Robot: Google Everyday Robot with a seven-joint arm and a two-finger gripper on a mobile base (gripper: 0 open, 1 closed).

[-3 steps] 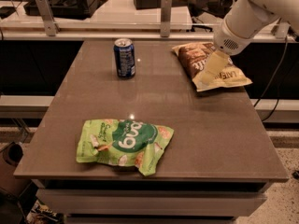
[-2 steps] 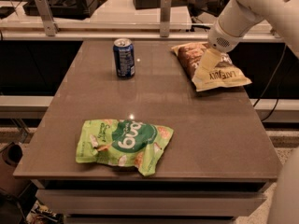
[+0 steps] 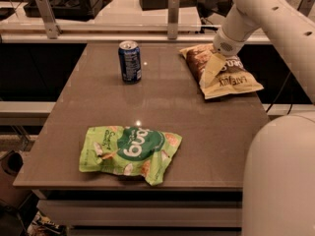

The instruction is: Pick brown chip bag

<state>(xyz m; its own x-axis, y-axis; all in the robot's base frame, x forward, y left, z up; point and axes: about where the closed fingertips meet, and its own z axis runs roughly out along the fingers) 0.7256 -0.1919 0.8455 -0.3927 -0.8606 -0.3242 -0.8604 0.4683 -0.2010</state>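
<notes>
Grey-brown rectangular table (image 3: 197, 127).
- Front left: crumpled bright green snack bag (image 3: 130, 154), lying flat.
- Far side, left of centre: upright blue drink can (image 3: 130, 61).
- Far right corner: brown chip bag (image 3: 229, 85), crinkly, dark brown top and pale yellow lower band, lying flat, well apart from the can.

The white arm (image 3: 266, 18) reaches in from the right. The gripper (image 3: 211, 70) is down on the brown chip bag's upper middle and appears to touch it. Open or closed: cannot tell.
</notes>
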